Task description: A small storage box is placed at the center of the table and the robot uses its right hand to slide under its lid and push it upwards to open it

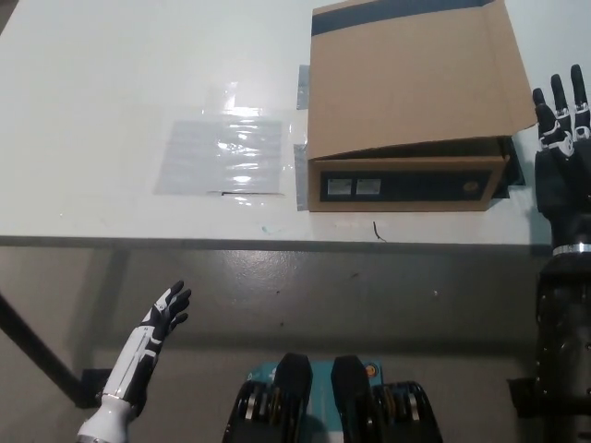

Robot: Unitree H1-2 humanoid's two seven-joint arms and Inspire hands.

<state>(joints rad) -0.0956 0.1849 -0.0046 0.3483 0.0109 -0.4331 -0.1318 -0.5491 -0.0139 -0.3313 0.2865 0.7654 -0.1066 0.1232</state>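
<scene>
A brown cardboard storage box (406,180) stands on the white table (111,101), right of centre. Its lid (416,78) is a wide flap lying nearly flat, slightly raised at the front right corner. My black right hand (560,120) is open, fingers spread and pointing up, just to the right of the lid's front right corner and not touching it. My white left hand (166,314) rests open below the table's front edge at lower left.
A clear plastic sheet (222,152) lies taped flat on the table left of the box. Dark tape strips (300,175) hold the box at its left side. The table's front edge (277,240) runs across the middle of the view.
</scene>
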